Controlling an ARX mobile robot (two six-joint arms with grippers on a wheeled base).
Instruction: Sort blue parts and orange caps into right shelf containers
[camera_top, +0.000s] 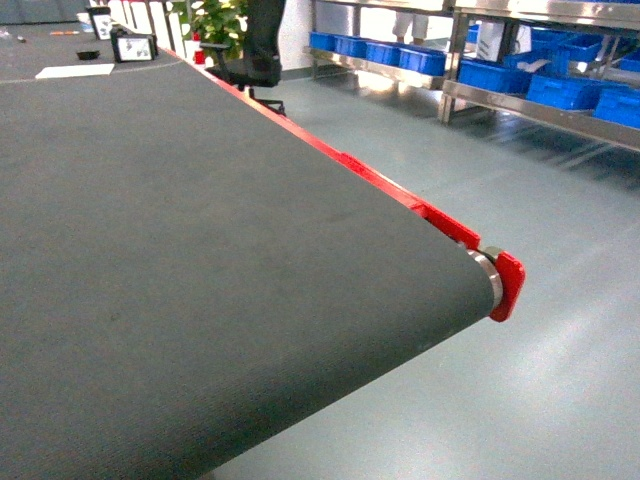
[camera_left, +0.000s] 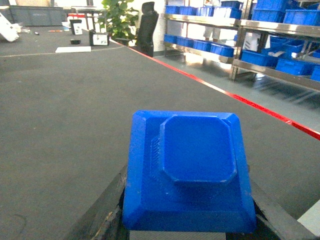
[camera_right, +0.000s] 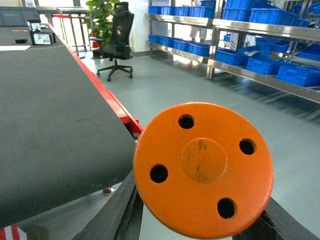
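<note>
Left gripper (camera_left: 187, 232): fingers closed on a blue part (camera_left: 187, 170) over the dark conveyor belt (camera_left: 60, 125). Right gripper (camera_right: 200, 225): fingers clamp an orange cap (camera_right: 203, 167); blue crates (camera_right: 297, 75) on far right shelves.

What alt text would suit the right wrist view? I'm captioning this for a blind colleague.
An orange cap, a round disc with four holes, fills the foreground, held in the right gripper. Behind it lie a dark conveyor belt at left and shelves of blue crates across the grey floor.
</note>
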